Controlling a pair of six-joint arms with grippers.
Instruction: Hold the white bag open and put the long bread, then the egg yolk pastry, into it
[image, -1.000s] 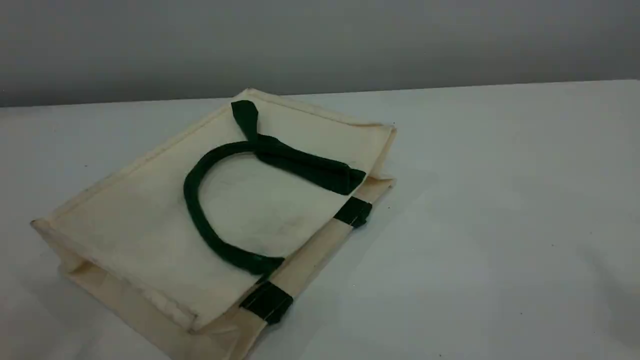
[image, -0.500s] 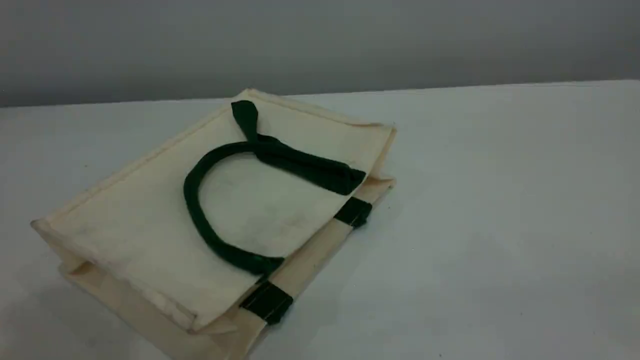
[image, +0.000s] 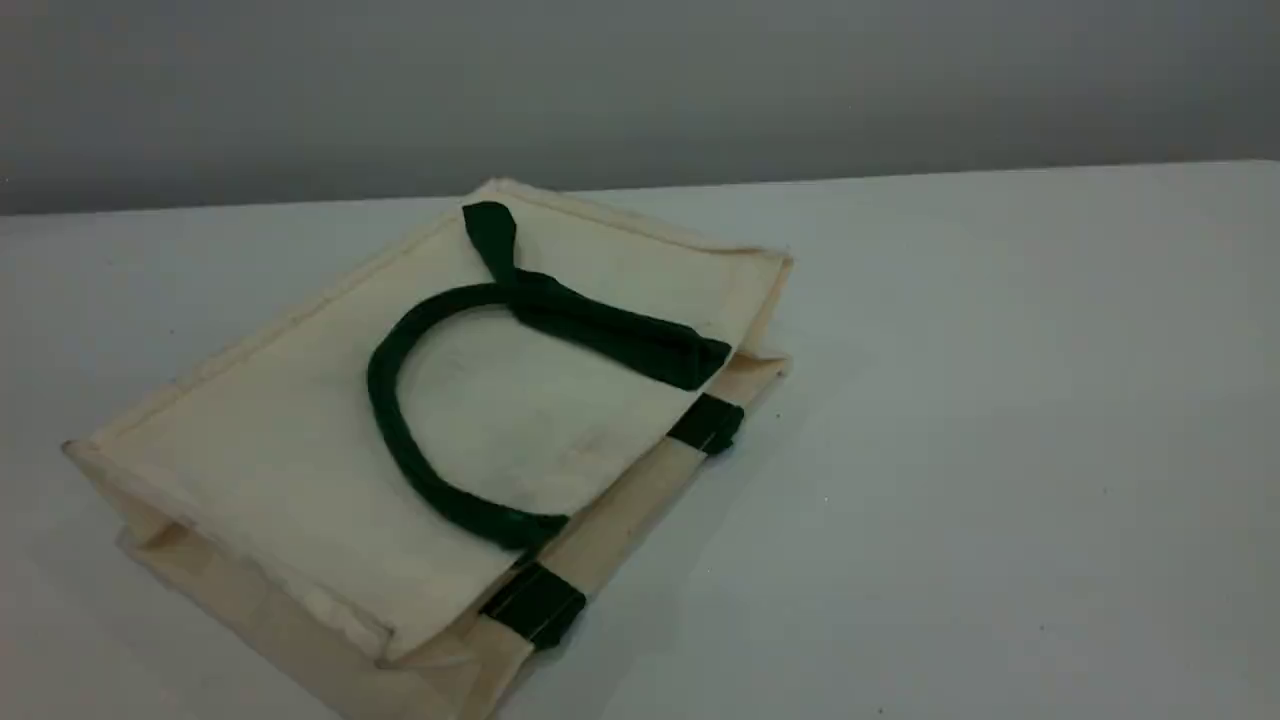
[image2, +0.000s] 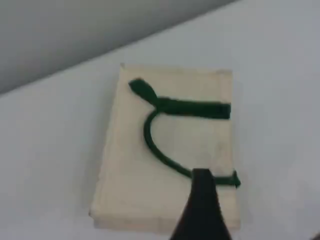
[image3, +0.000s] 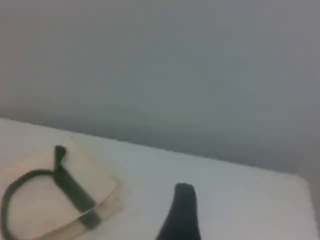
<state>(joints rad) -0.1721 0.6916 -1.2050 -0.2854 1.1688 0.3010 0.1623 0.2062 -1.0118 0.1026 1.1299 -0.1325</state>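
1. Cream canvas: your one white bag (image: 300, 470) lies flat on the table (image: 1000, 400), left of centre, with its mouth pressed shut and its inside hidden.
2. One green handle (image: 380, 385) loops on top of it, and two green patches (image: 535, 603) show at the rim.
3. Your left gripper (image2: 202, 200) and right gripper (image3: 182, 210) hang above the table, both closed and holding nothing.

A cream-white canvas tote bag (image: 300, 470) lies collapsed flat on a pale grey-white table (image: 1000, 450). It sits askew in the left half of the view, with its rim turned toward the lower right and its base toward the left. One dark green strap handle (image: 382, 400) is flopped back over the upper panel in a loop, its far end flattened and twisted near the back corner. Beyond that panel's edge the lower panel's rim sticks out, carrying two dark green rectangular patches (image: 533, 603). Whether a second handle lies tucked underneath is unclear. A plain grey wall (image: 640, 90) runs behind the table.
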